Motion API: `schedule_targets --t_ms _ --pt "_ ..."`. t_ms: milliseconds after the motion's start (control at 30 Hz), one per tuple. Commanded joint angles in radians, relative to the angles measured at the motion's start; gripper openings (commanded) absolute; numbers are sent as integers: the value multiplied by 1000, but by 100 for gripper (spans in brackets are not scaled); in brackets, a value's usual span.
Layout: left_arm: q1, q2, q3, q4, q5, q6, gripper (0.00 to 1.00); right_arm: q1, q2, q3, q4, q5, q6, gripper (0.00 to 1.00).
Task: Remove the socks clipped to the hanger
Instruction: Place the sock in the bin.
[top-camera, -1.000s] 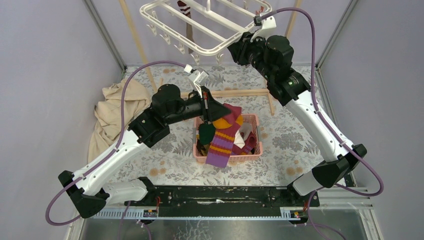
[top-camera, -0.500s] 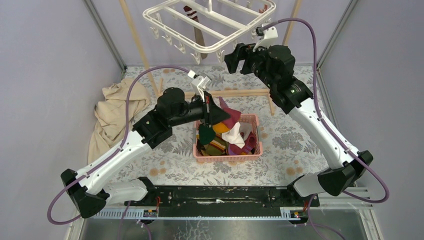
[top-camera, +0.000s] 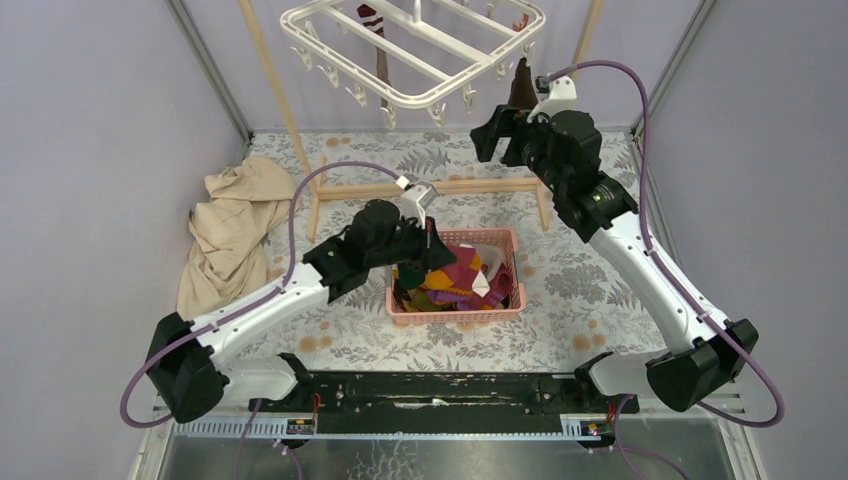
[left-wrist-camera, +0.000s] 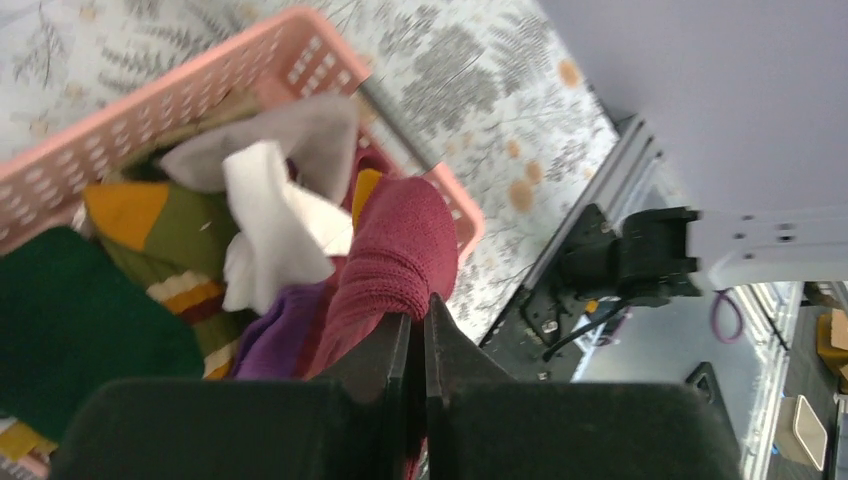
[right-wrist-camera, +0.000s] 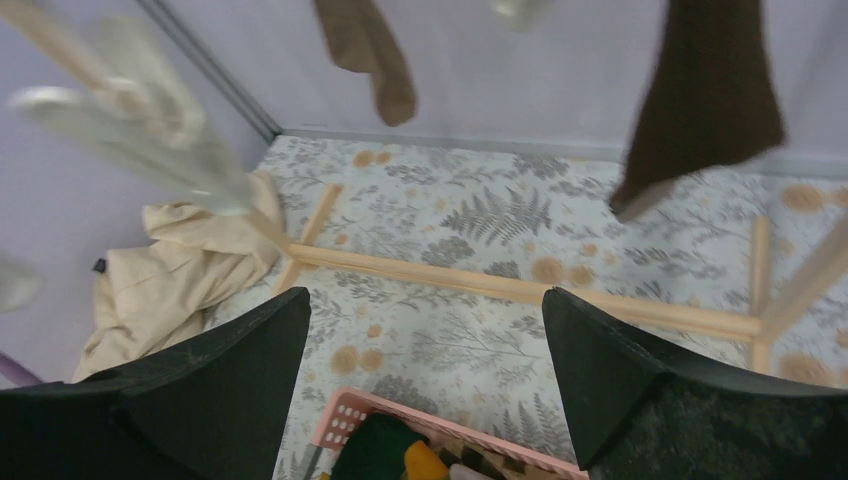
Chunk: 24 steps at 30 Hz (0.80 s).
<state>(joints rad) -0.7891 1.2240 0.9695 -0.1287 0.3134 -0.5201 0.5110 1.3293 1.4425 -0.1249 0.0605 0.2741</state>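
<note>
1. The cloth (top-camera: 235, 225) is lying crumpled on the surface (top-camera: 570, 290) at the far left, well apart from the work.
2. The left claw (left-wrist-camera: 415, 310) is hanging low over the basket (top-camera: 455, 316). Its jaws are standing almost fully closed and are pinching a maroon sock (left-wrist-camera: 395, 250), whose free end is drooping onto the pile.
3. The basket is holding most of the socks (top-camera: 450, 280), heaped loosely in green, yellow, purple and white.
4. The hanger (top-camera: 408, 100) is hanging above the far part of the surface, inside the frame (top-camera: 470, 185). Two socks are showing clipped to it:
   - a tan sock (top-camera: 381, 62), with a striped cuff, under the middle;
   - a dark sock (top-camera: 520, 85) at the right edge.
   A red scrap at the far right corner is too small to identify.
5. The right claw (right-wrist-camera: 425, 380) is hovering just below the hanger's right edge, near the dark sock. Its jaws are standing wide apart and are holding nothing.
6. Handling, judged from the fabric:
   - The socks are looking light, soft and limp, so they will be offering no stiff edge.
   - Taking hold high, just under the clip, is giving the firmest bite and the shortest pull.
   - The hanger is hanging free, so a sideways tug risks swinging it; a straight downward pull is advised.
</note>
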Motion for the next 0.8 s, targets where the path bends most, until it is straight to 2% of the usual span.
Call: schedule_targets --t_ms 0,67,233,533,600,767 --pt "12 28 -66 113 -83 17 0 -86 -32 -49 22 -26 79 94" --pt "18 44 -95 125 -106 14 3 -126 -31 -60 25 -46 100 94" --pt "50 89 -146 166 -142 -11 28 -168 8 -39 28 -57 103 94" --pt "64 112 -138 133 -175 -2 81 -188 110 33 64 -57 106 94" --pt "64 93 -129 104 -186 1 98 -190 127 40 82 -49 111 94" --pt "63 25 -89 20 -202 12 99 -204 157 22 168 -9 137 94"
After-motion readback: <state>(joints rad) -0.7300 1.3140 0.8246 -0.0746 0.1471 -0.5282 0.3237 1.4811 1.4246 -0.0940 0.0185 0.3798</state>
